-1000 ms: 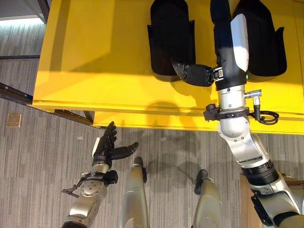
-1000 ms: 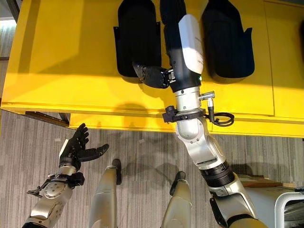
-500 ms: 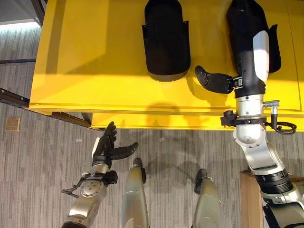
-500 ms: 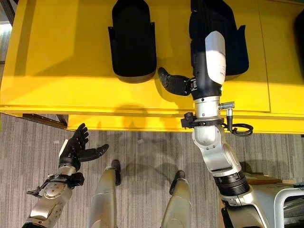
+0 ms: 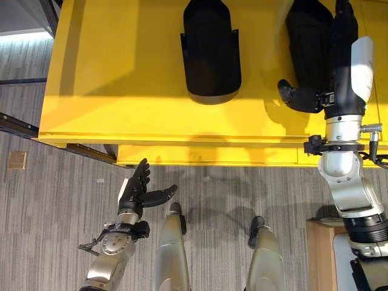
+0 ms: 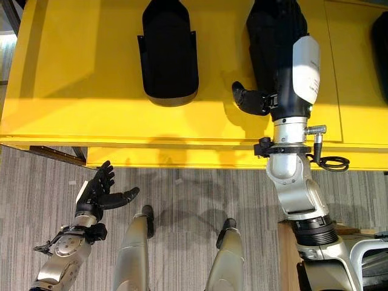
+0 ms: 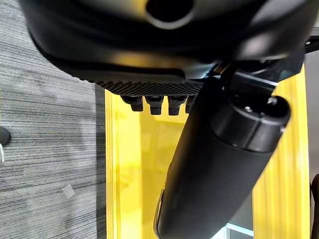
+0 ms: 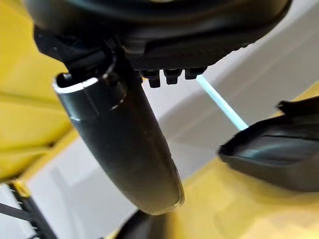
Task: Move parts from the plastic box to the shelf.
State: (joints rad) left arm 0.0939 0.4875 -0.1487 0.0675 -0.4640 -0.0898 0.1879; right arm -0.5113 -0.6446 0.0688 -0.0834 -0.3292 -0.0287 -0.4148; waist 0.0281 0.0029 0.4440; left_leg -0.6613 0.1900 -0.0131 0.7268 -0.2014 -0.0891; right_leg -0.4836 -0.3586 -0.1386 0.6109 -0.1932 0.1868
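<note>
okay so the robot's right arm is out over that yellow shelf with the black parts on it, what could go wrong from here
1. The right hand sits close against the near end of the right black part; a sideways move might nudge it along the yellow shelf.
2. The hand lies over that part, so lowering could press on it.
3. The left hand hangs open over the floor, too far away to help steady anything.

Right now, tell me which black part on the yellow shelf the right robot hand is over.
The right-hand black part: the right robot hand reaches over its near end, while the other black part lies apart to the left, untouched.

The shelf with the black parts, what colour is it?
Bright yellow shelf, clearest in the left eye view.
</note>
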